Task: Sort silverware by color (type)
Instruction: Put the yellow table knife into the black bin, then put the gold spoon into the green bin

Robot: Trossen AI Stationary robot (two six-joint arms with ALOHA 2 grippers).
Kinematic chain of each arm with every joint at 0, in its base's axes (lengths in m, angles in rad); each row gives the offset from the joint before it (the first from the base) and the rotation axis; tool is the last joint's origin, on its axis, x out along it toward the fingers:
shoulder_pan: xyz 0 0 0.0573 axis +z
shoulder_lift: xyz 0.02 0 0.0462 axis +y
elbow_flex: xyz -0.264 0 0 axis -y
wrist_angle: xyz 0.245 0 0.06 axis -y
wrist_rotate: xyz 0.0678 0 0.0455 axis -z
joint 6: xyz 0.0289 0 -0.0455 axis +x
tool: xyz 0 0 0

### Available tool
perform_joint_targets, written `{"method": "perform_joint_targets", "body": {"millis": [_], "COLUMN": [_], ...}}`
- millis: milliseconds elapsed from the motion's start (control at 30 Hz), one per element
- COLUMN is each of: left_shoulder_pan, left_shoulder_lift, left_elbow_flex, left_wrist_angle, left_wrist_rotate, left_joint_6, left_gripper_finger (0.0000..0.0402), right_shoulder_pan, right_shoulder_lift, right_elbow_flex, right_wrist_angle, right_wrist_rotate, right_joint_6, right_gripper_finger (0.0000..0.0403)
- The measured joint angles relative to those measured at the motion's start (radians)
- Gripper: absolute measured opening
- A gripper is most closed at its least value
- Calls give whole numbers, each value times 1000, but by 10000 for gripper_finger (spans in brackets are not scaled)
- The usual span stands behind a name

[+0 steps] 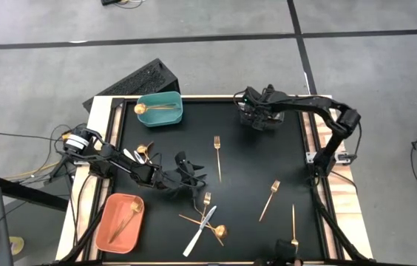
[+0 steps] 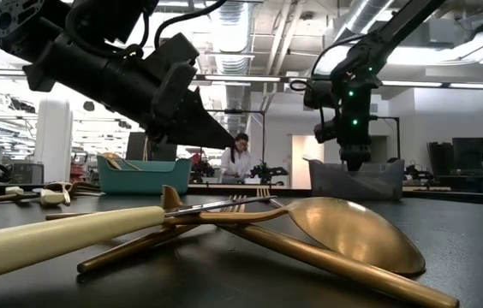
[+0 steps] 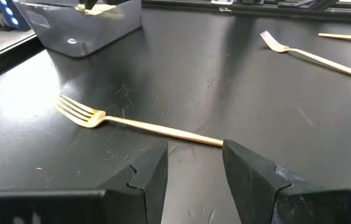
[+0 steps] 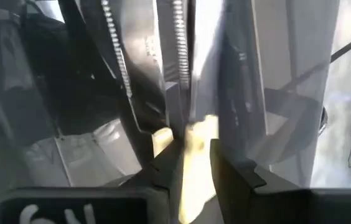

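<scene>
Gold forks lie flat on the black mat: one (image 1: 217, 157) mid-table, two (image 1: 270, 199) (image 1: 293, 222) to the right. A white-handled knife (image 1: 201, 230) lies crossed over a fork and a spoon near the front. My left gripper (image 1: 195, 179) hovers open above the mat. In the left wrist view the mid-table fork (image 3: 144, 126) ends by its fingers (image 3: 194, 149). My right gripper (image 1: 256, 117) reaches down into the black bin (image 2: 378, 180), shut on a cream-handled piece (image 4: 194, 155). A gold spoon (image 1: 153, 108) lies in the teal bin, a copper piece (image 1: 126, 218) in the orange bin. My right gripper pinches the cream handle (image 4: 195, 140) of a piece of silverware between its two fingers, coming from above and pointing down into the black bin. The piece's other end is hidden, and the picture is blurred. Silver blades (image 4: 178, 43) show in the bin behind it.
The teal bin (image 1: 159, 118) stands at the far left of the mat, the orange bin (image 1: 109, 233) at the near left, the black bin at the far right. A few more pieces (image 1: 142, 151) lie under the left arm. Wooden rails edge the table. A person stands far behind.
</scene>
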Motion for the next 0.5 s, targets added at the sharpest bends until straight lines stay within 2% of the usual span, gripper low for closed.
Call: {"method": "perform_joint_targets", "body": {"millis": [133, 267, 400, 500], "left_shoulder_pan": [0, 0, 0, 2], "left_shoulder_lift": [0, 0, 0, 0], "left_elbow_flex": [0, 0, 0, 0], "left_wrist_angle": [-12, -33, -70, -98], "left_wrist_rotate": [-1, -5, -32, -36], "left_joint_6": [0, 0, 0, 3], "left_gripper_finger": [141, 141, 141, 141], "right_shoulder_pan": [6, 18, 49, 86], "right_shoulder_lift": [-25, -68, -139, -201], "right_elbow_flex": [0, 0, 0, -1], "right_wrist_angle": [0, -1, -1, 15], "right_wrist_rotate": [0, 1, -31, -165], "right_joint_6": [6, 86, 349, 522], "right_gripper_finger": [130, 159, 180, 184]}}
